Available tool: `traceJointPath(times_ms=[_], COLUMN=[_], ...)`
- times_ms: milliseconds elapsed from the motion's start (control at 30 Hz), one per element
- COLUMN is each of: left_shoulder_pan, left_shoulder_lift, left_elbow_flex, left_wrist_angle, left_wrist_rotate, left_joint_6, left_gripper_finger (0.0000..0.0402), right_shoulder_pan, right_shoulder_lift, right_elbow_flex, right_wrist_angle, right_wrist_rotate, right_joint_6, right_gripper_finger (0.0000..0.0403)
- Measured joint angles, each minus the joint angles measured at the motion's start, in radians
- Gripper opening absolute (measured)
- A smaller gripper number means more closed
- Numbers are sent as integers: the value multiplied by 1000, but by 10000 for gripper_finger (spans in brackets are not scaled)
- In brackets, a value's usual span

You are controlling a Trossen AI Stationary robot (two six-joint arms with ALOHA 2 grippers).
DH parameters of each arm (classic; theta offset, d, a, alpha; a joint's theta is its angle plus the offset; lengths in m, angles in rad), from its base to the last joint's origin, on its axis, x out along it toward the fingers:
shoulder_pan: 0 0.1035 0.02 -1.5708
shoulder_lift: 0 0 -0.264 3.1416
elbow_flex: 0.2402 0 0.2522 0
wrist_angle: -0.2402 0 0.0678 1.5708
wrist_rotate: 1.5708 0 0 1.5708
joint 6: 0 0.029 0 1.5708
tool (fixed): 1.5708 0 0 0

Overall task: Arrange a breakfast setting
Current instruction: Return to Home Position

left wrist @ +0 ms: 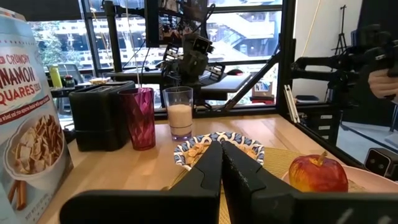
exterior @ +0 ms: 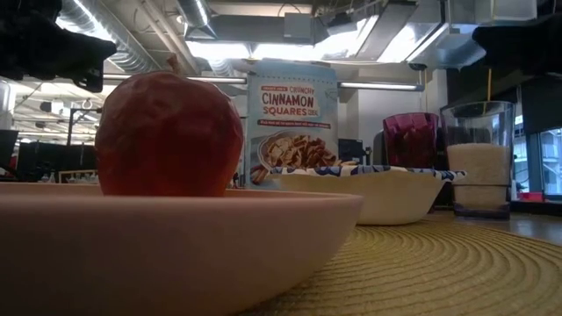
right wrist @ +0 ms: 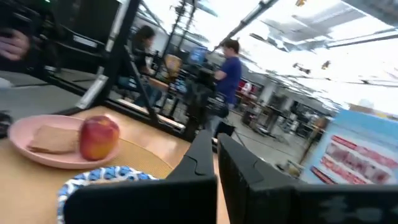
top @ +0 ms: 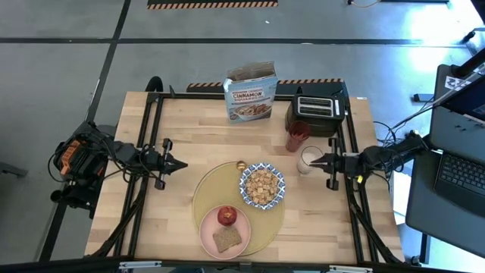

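My left hand (top: pixel 182 163) and right hand (top: pixel 314 160) are closed, empty. Going home, I'd draw the right straight back, clear of the milk glass (top: pixel 306 161).

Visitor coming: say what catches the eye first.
The red apple stands out, beside the toast slice on the pink plate at the placemat's near edge. Behind sit the cereal-filled bowl and the upright blue cereal box. The left gripper and right gripper wait at the table's sides.
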Motion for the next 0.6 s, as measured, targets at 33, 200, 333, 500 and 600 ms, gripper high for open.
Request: traceJointPath(times_ms=[33, 200, 333, 500, 600], left_shoulder_pan=[0, 0, 0, 0, 0], left_shoulder_lift=[0, 0, 0, 0, 1], left_elbow_flex=[0, 0, 0, 0, 0], left_wrist_angle=[0, 0, 0, 0, 0], left_wrist_rotate=[0, -5, -15, -15, -16], left_joint_6=[0, 1, 8, 9, 9], left_gripper_finger=[0, 0, 0, 0, 0], right_shoulder_pan=[6, 28, 40, 39, 39], right_shoulder_lift=[0, 0, 0, 1, 13], right_elbow_flex=[0, 0, 0, 1, 4], right_wrist_angle=[1, -31, -55, -164, -155], right_wrist_rotate=[-15, -111, -196, -190, -90], right_joint_6=[0, 77, 104, 238, 279], right_gripper_finger=[0, 0, 0, 0, 0])
